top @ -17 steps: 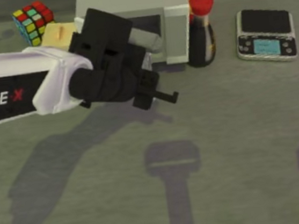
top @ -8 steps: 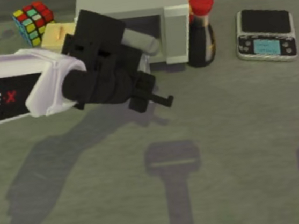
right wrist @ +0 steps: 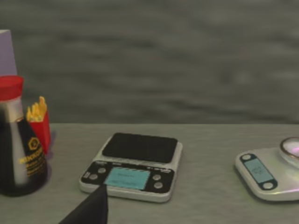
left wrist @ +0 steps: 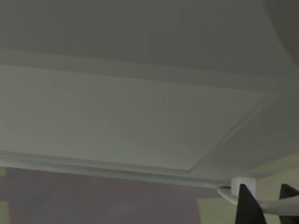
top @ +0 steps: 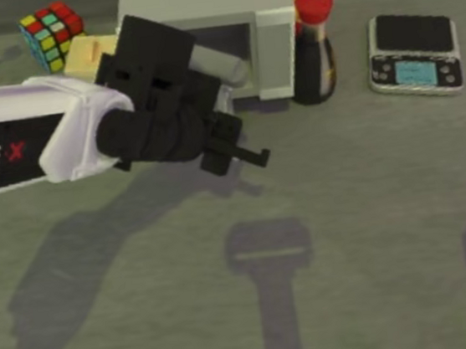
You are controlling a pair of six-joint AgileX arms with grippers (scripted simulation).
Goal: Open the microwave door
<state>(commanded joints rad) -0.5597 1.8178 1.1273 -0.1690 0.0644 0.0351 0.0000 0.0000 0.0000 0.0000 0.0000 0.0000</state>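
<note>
White-sleeved and black at the wrist, my left arm reaches in from the top view's left, its left gripper at the front of the microwave at the table's far edge. I cannot tell how its fingers stand. The microwave door fills the left wrist view, with a pale handle behind dark fingertips. The sleeve reads "ILE X". Right of the microwave stand a soy sauce bottle and a black-and-silver scale. The right gripper shows only a dark tip.
</note>
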